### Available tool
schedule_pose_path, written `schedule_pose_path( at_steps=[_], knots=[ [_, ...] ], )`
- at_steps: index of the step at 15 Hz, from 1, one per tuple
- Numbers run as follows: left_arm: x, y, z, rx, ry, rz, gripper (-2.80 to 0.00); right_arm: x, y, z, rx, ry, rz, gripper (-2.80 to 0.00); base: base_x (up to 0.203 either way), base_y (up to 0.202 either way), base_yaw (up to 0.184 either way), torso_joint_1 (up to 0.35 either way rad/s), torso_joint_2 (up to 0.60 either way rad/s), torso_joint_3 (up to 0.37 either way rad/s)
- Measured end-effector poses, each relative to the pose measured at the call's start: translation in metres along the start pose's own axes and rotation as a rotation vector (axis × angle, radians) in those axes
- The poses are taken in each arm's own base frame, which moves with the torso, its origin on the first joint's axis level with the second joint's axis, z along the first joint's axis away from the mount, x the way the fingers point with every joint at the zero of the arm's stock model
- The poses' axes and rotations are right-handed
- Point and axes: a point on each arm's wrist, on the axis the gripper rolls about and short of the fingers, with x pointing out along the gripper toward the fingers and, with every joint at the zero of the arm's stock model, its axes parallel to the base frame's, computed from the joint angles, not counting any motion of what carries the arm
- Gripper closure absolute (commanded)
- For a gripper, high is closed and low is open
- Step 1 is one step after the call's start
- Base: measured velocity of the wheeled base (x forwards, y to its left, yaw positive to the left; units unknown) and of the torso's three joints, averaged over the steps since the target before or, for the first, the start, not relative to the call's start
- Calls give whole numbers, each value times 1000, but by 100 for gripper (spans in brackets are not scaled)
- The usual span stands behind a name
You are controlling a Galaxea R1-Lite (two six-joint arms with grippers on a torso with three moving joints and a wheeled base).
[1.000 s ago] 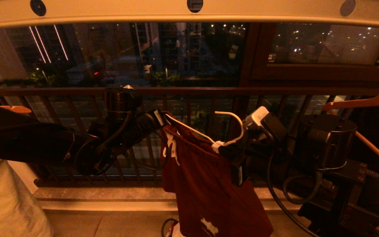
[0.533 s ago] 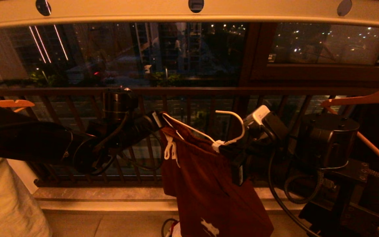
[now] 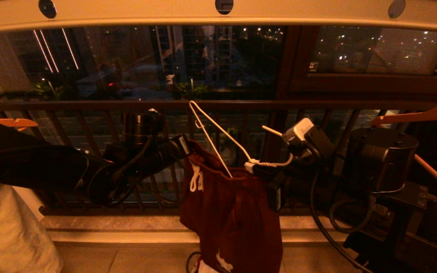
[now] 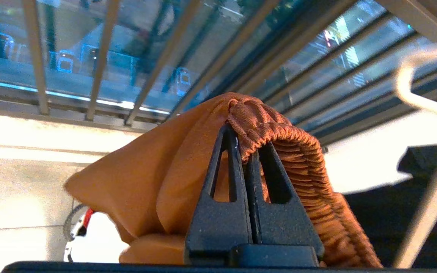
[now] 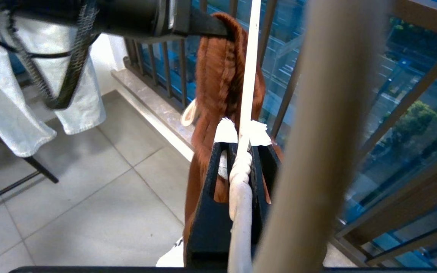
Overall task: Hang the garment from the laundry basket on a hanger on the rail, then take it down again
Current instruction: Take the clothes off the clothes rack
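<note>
Hanger (image 3: 218, 132) swung up out of shorts (image 3: 233, 212) vs 1 s ago, arm now toward 11 o'clock; R gripper (image 3: 256, 168) clamps its neck, L gripper (image 3: 187, 146) pinches waistband, under rail (image 3: 218, 15)

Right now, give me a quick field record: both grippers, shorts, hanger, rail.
left gripper: shut on the shorts' elastic waistband, left of the hanger
right gripper: shut on the hanger's twisted neck
shorts: rust-brown, hanging down from the waistband, white drawstring loose
hanger: white wire, tilted, one shoulder above the waistband, one wire going down into it
rail: cream beam overhead; hanger not on it
laundry basket: not identifiable
</note>
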Motion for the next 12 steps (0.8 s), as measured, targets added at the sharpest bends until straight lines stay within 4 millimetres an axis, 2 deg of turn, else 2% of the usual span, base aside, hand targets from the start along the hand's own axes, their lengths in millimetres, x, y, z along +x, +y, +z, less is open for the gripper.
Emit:
schedule_pose_path(
  at_steps=[8,12],
  knots=[
    [-12,-22,-24,30,70,-59,0,8,-1,-4,0,-22,-21,0,0,0,0,0,0,0],
    [-14,-27,-38,68,113,-69,0,15,-3,-5,2,-38,-55,0,0,0,0,0,0,0]
  ],
)
